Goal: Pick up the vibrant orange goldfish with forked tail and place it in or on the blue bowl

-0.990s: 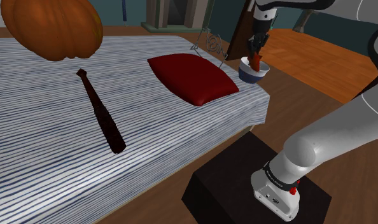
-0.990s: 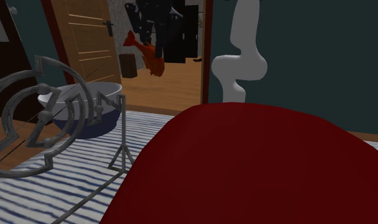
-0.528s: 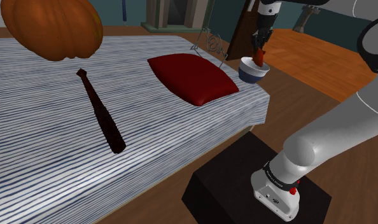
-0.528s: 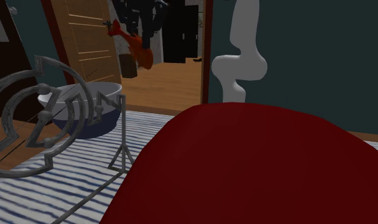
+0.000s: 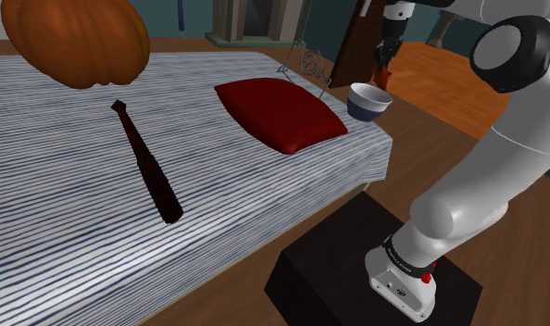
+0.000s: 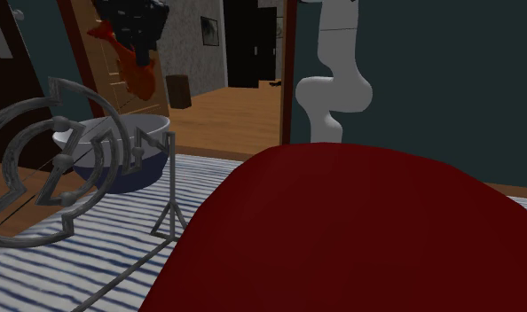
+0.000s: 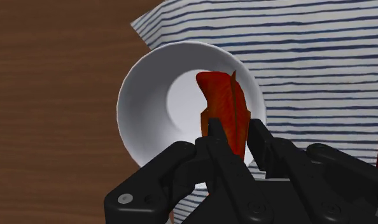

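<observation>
Gripper (image 7: 234, 135) clamped on the orange goldfish (image 7: 224, 102), which hangs in the air above the blue bowl (image 7: 138, 114), clear of it. Bowl stands at the striped bed's (image 5: 69, 222) far right corner, near the red pillow (image 5: 281, 113).

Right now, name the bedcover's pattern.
The bedcover is white with thin dark blue stripes; the shoulder view shows it best.

A dark red pillow (image 5: 281, 113) is lying on the striped bed (image 5: 60, 194) near its corner, a grey wire ornament (image 6: 174, 182) standing beside it. A dark bat (image 5: 148, 176) is lying well apart, an orange pumpkin (image 5: 74, 39) sitting beyond it.
</observation>
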Controlling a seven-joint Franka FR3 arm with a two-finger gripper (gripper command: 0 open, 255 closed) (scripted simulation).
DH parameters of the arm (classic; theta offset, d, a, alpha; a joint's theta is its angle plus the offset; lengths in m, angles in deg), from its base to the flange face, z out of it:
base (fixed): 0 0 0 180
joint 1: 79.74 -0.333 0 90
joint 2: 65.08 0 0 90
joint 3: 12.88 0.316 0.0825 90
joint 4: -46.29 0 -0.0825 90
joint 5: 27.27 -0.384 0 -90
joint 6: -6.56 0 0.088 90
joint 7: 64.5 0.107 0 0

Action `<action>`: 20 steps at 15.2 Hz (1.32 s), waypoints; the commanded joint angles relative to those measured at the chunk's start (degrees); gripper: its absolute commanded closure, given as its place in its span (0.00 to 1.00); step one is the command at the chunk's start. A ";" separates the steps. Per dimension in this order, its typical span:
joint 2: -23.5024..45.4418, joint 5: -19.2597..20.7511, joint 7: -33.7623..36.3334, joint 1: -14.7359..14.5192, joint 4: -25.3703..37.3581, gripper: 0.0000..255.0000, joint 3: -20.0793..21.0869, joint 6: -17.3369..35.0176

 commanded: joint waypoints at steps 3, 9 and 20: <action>5.77 -1.33 -3.57 2.06 7.27 1.00 -1.35 -0.79; 4.55 -1.01 -2.40 1.95 1.01 1.00 -1.28 4.13; 3.89 -0.70 -1.12 1.91 -5.50 1.00 -1.25 9.86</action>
